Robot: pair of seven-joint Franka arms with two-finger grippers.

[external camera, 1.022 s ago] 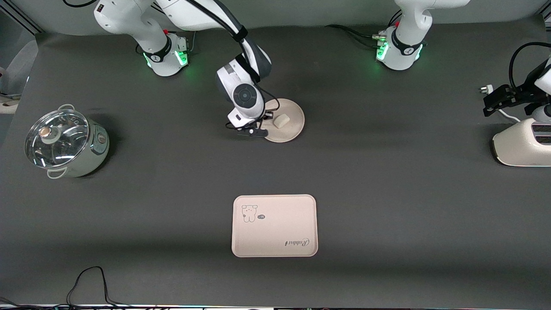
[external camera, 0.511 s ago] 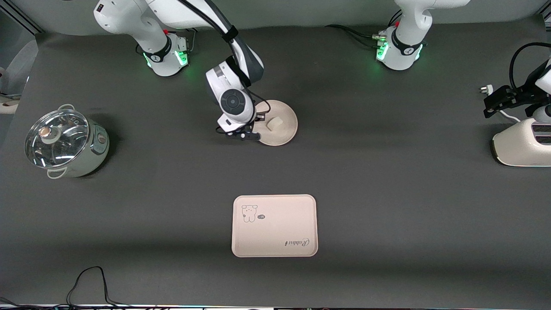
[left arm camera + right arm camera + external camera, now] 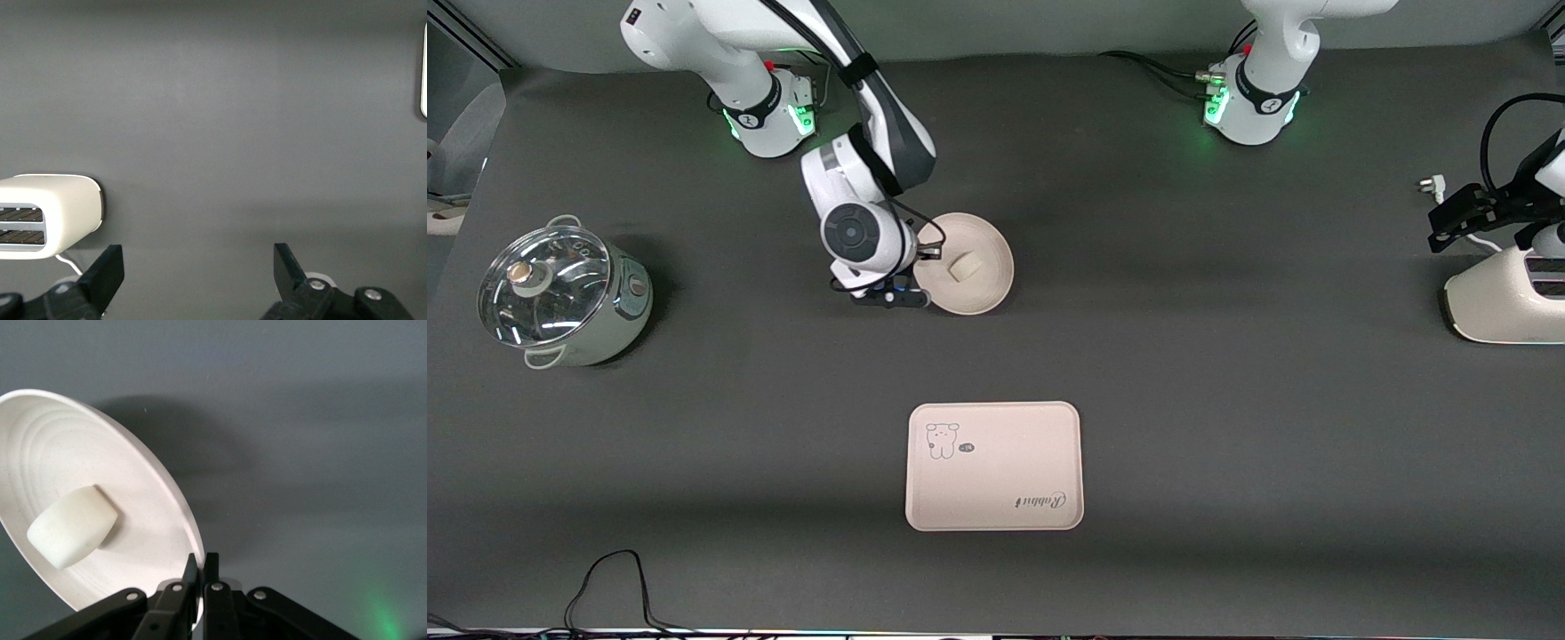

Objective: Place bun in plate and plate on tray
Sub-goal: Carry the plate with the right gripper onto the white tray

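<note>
Holding stock, you have: bun (image 3: 962, 268) on plate (image 3: 987, 289), upper centre; right gripper (image 3: 200, 577) clamped on its rim; tray (image 3: 996, 498) unfilled, lower centre; left gripper (image 3: 200, 273) apart, waiting over toaster (image 3: 1494, 307).

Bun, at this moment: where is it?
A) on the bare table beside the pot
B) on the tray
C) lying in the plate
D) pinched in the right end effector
C: the bun lies inside the plate, whose rim the right end effector pinches; the tray holds nothing.
</note>
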